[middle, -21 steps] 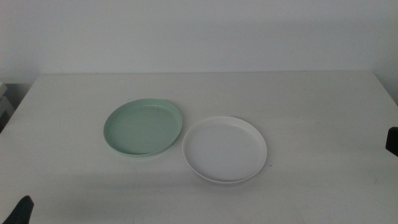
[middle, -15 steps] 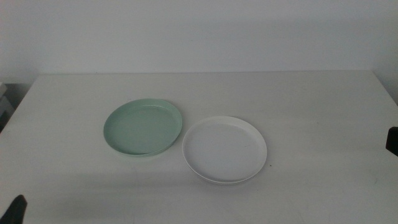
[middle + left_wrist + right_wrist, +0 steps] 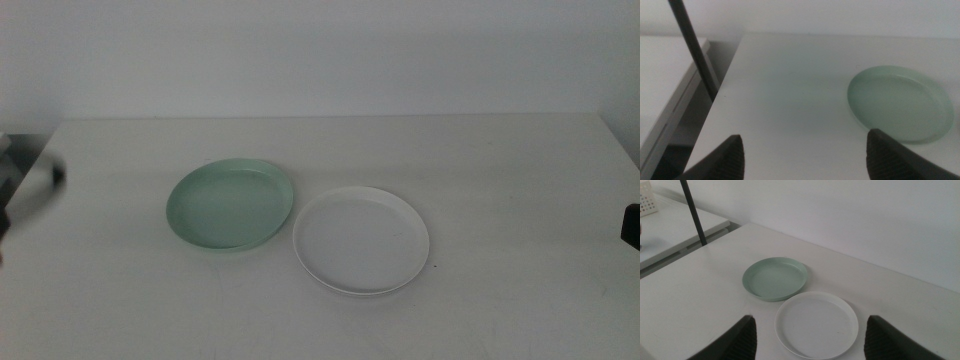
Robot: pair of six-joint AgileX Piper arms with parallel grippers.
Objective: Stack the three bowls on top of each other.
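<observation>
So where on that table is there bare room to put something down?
The table is bare behind both dishes up to the wall, along its front edge, and right of the white bowl. Crowded only mid-table, where the mint green bowl and the white bowl nearly touch.

The table (image 3: 500,180) under my arms is plain white, unpatterned. The mint green bowl (image 3: 231,205) is one even pale green inside and on its rim. The white bowl (image 3: 361,240) is plain white, close in tone to the table. My left gripper (image 3: 805,155) has dark, near-black jaws with a fine ribbed texture; my right gripper (image 3: 807,340) matches them. The wall (image 3: 320,55) behind is off-white. A black pole (image 3: 693,212) stands beside a white side surface (image 3: 675,225).
</observation>
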